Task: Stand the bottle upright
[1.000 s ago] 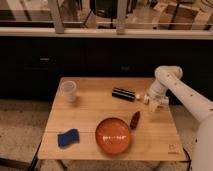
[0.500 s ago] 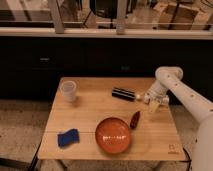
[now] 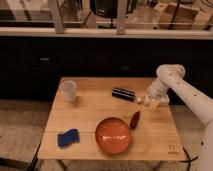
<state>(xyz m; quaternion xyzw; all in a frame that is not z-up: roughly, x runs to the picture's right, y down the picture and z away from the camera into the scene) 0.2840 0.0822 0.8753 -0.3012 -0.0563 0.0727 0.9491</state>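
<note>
A dark bottle (image 3: pixel 123 93) lies on its side on the wooden table (image 3: pixel 90 117), right of the middle near the far edge. My gripper (image 3: pixel 149 102) hangs from the white arm (image 3: pixel 172 87) just above the table. It is a little to the right of the bottle's right end and apart from it. It holds nothing that I can see.
A white cup (image 3: pixel 68 90) stands at the far left. A blue sponge (image 3: pixel 68 137) lies at the front left. An orange-red bowl (image 3: pixel 113 135) sits at the front middle, with a small red object (image 3: pixel 134 119) next to its right rim. A dark cabinet is behind the table.
The gripper has risen slightly near the bottle's right end. The bottle and the other things have not moved.
</note>
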